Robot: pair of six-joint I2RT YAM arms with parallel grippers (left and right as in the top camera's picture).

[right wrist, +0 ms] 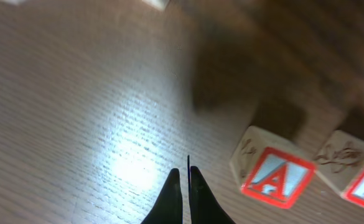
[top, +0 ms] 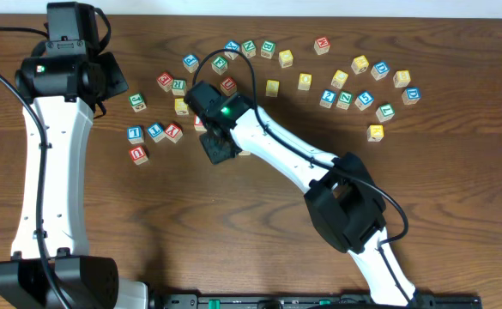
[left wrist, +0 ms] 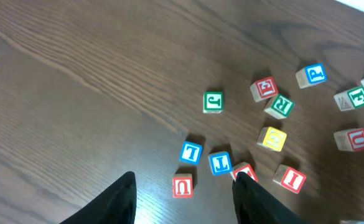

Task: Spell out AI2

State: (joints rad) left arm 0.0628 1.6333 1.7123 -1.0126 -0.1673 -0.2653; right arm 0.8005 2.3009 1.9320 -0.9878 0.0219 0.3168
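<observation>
Only the overhead view gives us the whole wooden table (top: 456,215) and both white arms. The left arm (top: 49,172) runs down the frame's left side, and the right arm (top: 293,159) slants from lower right to the centre.

The left wrist view alone shows the left gripper (left wrist: 186,205) at the bottom edge, its jaws part open with nothing between them. The right wrist view shows the right gripper (right wrist: 183,186) at bottom centre, pinched together and empty.

In that same view, at lower right, we read the red-framed A (right wrist: 272,177), clear of the fingertips. Another red-framed block (right wrist: 363,186) sits just beside it, its letter cut off by the frame edge. The red-framed I (left wrist: 289,178) shows at the lower right of the left wrist view. Blue-framed blocks (top: 328,97) lie in the overhead's upper right, too small for us to tell which is the 2.
</observation>
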